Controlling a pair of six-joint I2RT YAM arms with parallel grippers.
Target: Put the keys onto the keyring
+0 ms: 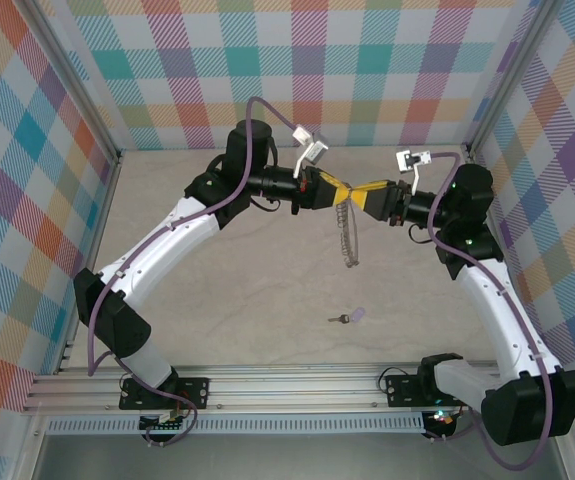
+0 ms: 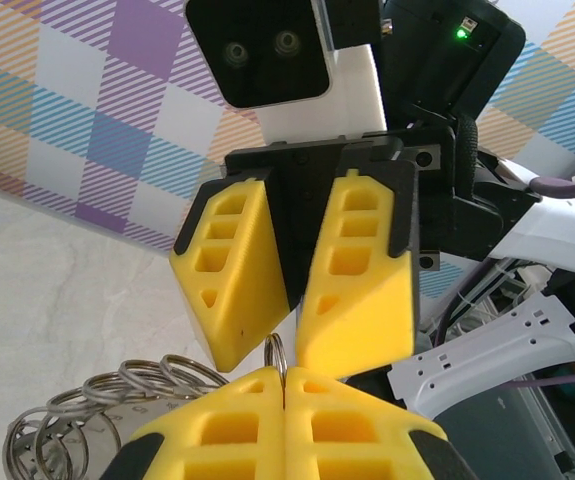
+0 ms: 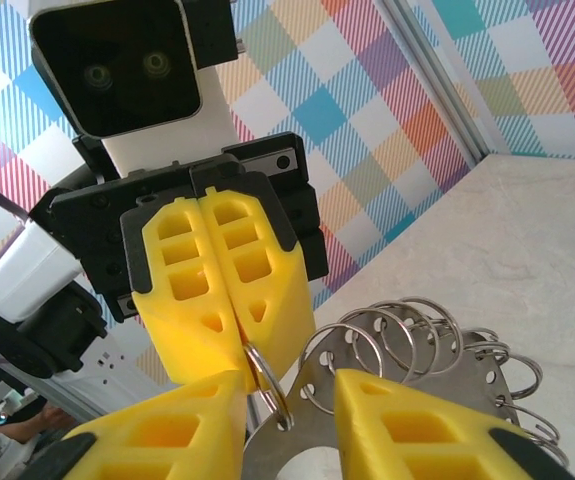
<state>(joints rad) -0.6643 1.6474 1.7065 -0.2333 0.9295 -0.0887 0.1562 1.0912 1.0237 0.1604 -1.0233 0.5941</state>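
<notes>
Lilac-headed key point(image 1: 352, 316) lies on table point(image 1: 237, 300), well below both claws, toward bases. Above it your left gripper point(image 2: 284, 382) is clamped on one small loop point(image 3: 264, 372), so keyring point(image 1: 345, 235) hangs steady. Right gripper point(image 3: 285, 395) faces it, jaws apart, straddling that loop. Ring is your only holder; no key on it yet.

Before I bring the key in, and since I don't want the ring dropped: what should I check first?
1. Left tool shut on a keyring loop: ok.
2. Right tool gripping the keyring: not ok, jaws apart around it.
3. Keyring clear of the table: ok, it hangs between the arms.
4. Key picked up: not ok, it lies on the table.
5. A loop pried open: cannot tell.
</notes>
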